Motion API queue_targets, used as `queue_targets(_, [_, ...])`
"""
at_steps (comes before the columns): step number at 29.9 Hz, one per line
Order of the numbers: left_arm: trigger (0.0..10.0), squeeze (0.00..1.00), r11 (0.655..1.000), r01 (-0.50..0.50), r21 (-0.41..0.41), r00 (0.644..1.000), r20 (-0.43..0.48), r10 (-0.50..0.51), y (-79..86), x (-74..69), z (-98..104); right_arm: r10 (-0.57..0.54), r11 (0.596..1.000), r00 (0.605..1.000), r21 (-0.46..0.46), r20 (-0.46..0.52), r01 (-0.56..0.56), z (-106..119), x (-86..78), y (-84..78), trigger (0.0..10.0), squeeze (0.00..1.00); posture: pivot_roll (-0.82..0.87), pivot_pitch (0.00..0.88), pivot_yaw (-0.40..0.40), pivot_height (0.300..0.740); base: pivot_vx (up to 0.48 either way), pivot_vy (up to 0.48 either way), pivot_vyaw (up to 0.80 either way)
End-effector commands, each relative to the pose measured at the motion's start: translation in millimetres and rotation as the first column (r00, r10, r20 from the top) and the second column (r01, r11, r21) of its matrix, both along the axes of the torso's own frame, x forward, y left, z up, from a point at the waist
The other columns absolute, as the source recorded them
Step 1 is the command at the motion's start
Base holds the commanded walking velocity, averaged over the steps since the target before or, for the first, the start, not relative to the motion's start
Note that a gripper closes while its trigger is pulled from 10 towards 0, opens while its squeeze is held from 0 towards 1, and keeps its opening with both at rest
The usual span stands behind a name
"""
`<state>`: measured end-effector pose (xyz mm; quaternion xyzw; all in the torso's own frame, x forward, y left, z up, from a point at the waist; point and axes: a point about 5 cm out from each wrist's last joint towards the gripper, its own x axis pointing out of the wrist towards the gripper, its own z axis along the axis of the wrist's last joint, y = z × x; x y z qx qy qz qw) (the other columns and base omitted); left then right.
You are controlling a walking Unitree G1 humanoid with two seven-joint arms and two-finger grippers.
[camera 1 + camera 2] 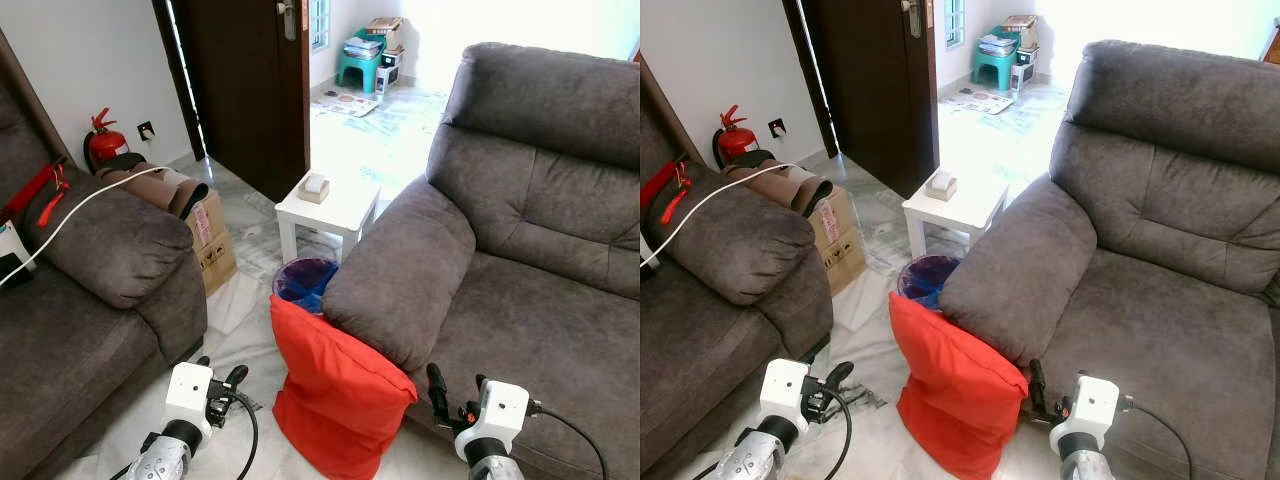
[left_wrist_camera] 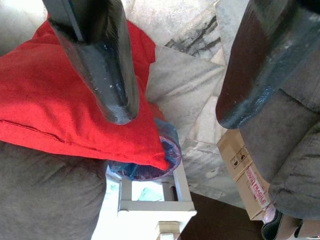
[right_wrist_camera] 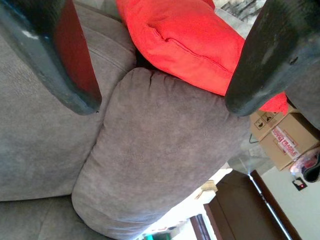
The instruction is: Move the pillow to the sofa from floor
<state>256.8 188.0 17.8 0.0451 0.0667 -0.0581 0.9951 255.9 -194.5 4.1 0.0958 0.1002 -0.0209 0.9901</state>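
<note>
Both pincers sit low at the head view's near edge: left pincer [image 1: 222, 385] over the marble floor [image 1: 235, 310], right pincer [image 1: 452, 392] at the sofa [image 1: 520, 300] seat's front edge. Between them the red pillow [image 1: 335, 395] stands on the floor, leaning against the sofa's armrest [image 1: 400, 270] (blue bin [image 1: 303, 280] just behind, white bench [image 1: 330, 205] beyond).

Left wrist view: fingers [image 2: 107, 75] spread apart, empty; pillow [image 2: 60, 110], bin [image 2: 167, 160] and cardboard box [image 2: 247, 180] ahead.

Right wrist view: fingers [image 3: 55, 60] likewise parted, holding nothing; armrest [image 3: 160, 160] ahead, pillow [image 3: 195, 40] against it.
</note>
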Motion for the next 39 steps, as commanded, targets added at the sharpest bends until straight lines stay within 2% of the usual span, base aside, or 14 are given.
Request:
queue_targets(1, [10.0, 0.00, 1.000, -0.017, -0.008, 1.000, -0.019, 0.017, 4.0, -2.2, -2.6, -0.002, 1.000, 1.000, 0.009, -0.018, 0.002, -2.1, 0.1, 0.8, 10.0, 0.00, 0.01, 0.075, 0.060, 0.740, 0.000, 0.000, 0.00])
queue_targets(3, [10.0, 0.00, 1.000, -0.017, -0.009, 1.000, -0.019, 0.017, 4.0, -2.2, -2.6, -0.002, 1.000, 1.000, 0.010, -0.019, 0.002, -2.1, 0.1, 0.8, 10.0, 0.00, 0.01, 0.075, 0.060, 0.740, 0.000, 0.000, 0.00])
queue_targets(39, [10.0, 0.00, 1.000, 0.000, -0.031, 1.000, -0.013, 0.000, 2.5, 1.0, 1.1, -0.001, 0.999, 1.000, 0.043, -0.030, 0.002, -3.1, 8.5, 3.4, 10.0, 0.00, 0.01, 0.074, 0.059, 0.740, 0.471, 0.000, 0.00])
